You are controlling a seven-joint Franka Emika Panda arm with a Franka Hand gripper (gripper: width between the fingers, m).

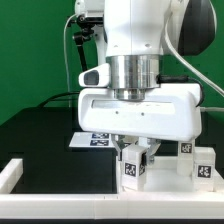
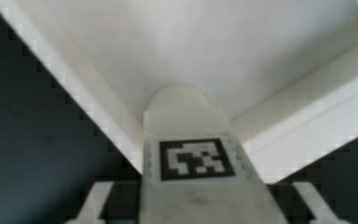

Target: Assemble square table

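My gripper (image 1: 135, 158) is shut on a white table leg (image 1: 134, 170), which stands upright with its tag facing out, at a front corner of the table top. In the wrist view the leg (image 2: 195, 150) runs straight out between my fingers (image 2: 108, 200), tag up. Beyond its tip lies a white rimmed surface (image 2: 247, 50), which looks like a corner of the square table top. Two more tagged legs (image 1: 203, 164) stand at the exterior view's right. The table top shows below my hand in the exterior view.
The marker board (image 1: 92, 140) lies on the black table behind my gripper. A long white bar (image 1: 100, 205) edges the front, with a short white bar (image 1: 12, 172) at the exterior view's left. A green wall stands behind.
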